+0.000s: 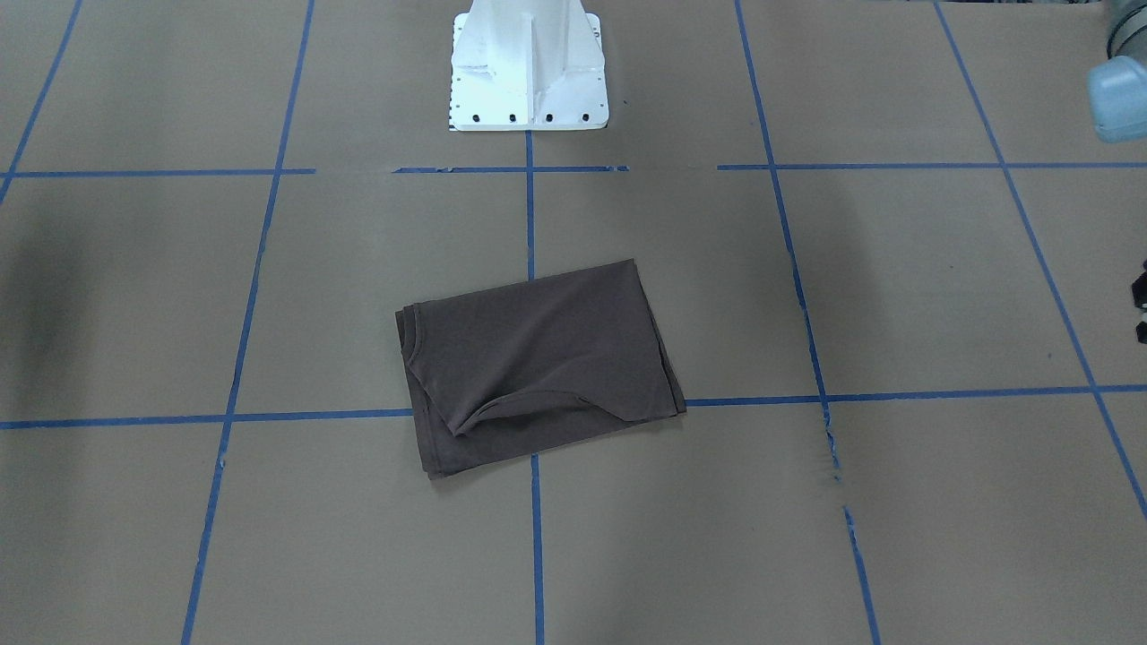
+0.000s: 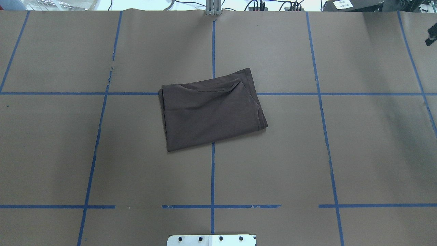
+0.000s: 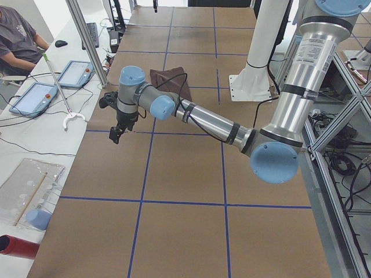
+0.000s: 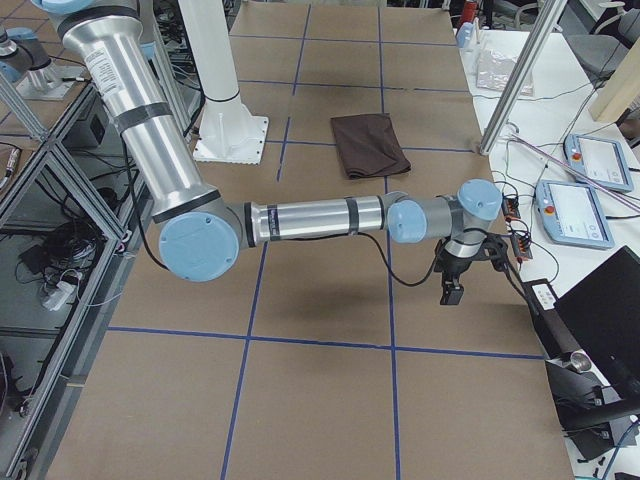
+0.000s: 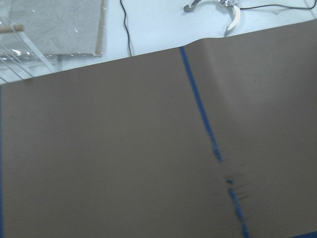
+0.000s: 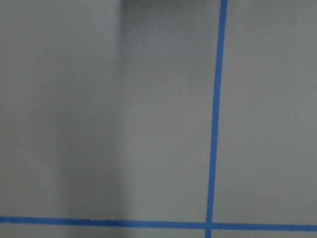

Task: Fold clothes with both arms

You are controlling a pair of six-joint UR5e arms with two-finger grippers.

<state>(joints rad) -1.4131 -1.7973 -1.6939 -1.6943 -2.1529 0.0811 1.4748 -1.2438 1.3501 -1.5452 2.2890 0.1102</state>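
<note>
The left claw (image 3: pixel 116 136) points down over the brown table (image 2: pixel 102 153), out at the robot's left end and near the edge on the operators' side. I cannot tell whether its fingers are apart or together. The right claw (image 4: pixel 452 290) hangs the same way at the opposite end, near that same long edge, and its fingers are just as hard to read.

Behind each claw the forearm reaches out low and almost level. The left arm (image 3: pixel 208 121) and the right arm (image 4: pixel 310 220) stretch side by side across the table, with their blue elbow caps close to the robot. Both claws are over bare table crossed by blue tape lines (image 2: pixel 212 177).

The T-shirt (image 2: pixel 211 109) lies well apart from the 2 claws, in the middle of the table. It is folded into a rough rectangle, flat and slightly skewed, and it covers a crossing of tape lines. Its ribbed collar (image 2: pixel 261 114) shows at the edge toward the robot's right, and 1 loose flap curves along the far side. The white pedestal (image 1: pixel 529 72) stands straight behind it.
</note>
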